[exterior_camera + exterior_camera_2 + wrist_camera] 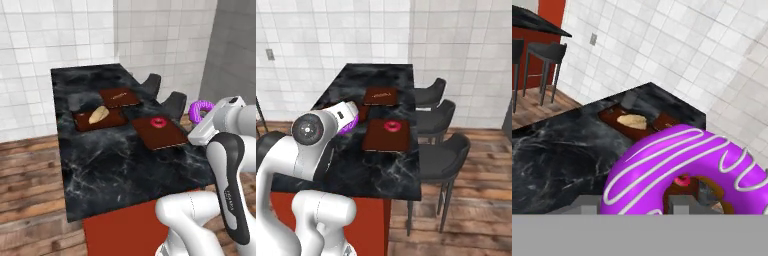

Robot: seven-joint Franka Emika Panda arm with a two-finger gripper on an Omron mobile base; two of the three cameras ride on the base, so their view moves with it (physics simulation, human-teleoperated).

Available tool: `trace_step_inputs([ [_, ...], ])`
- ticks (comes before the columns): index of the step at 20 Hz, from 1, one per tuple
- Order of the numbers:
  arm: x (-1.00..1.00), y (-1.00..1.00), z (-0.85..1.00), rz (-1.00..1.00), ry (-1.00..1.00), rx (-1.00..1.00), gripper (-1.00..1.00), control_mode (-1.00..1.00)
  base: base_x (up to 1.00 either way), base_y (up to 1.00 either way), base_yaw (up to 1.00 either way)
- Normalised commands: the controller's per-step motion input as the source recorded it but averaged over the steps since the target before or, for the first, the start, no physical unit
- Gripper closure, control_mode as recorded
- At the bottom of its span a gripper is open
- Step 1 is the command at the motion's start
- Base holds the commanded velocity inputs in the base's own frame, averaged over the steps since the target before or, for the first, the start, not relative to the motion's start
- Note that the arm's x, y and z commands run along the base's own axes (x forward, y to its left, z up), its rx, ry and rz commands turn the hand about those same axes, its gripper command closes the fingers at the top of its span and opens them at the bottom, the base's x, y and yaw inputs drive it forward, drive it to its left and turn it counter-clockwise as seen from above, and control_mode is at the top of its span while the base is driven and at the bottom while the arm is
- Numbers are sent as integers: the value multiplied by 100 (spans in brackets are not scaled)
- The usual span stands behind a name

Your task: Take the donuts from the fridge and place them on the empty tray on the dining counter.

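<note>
My gripper [632, 207] is shut on the purple donut [687, 165], a ring with white stripes that looms large in the hand view. In the right base view the purple donut [200, 110] [348, 127] hangs above the left side of the dining counter [105, 170], partly behind my arm. The red-pink donut [159, 122] [392, 125] lies on the plain reddish-brown tray [162, 140] [383, 142], and it shows through the purple ring's hole [682, 181]. The fridge is out of view.
Farther back on the counter sit a tray with a tan loaf [98, 116] [632, 121] and a smaller tray with a thin brown stick [119, 96] [381, 95]. Black stools [441, 150] line the counter's right side. White tiled walls stand behind it.
</note>
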Motion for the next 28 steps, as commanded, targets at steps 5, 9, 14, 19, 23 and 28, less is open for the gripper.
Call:
trace_step_inputs([
  [5,0,0,0,0,0,0,100,100,100,-61,56],
  [9,0,0,0,0,0,0,100,100,99,-86,46],
  [14,0,0,0,0,0,0,100,100,39,-97,16],
  [19,0,0,0,0,0,0,100,100,26,-19,1],
  [23,0,0,0,0,0,0,100,100,-4,-75,-6],
  [28,0,0,0,0,0,0,100,100,-24,-100,-17],
])
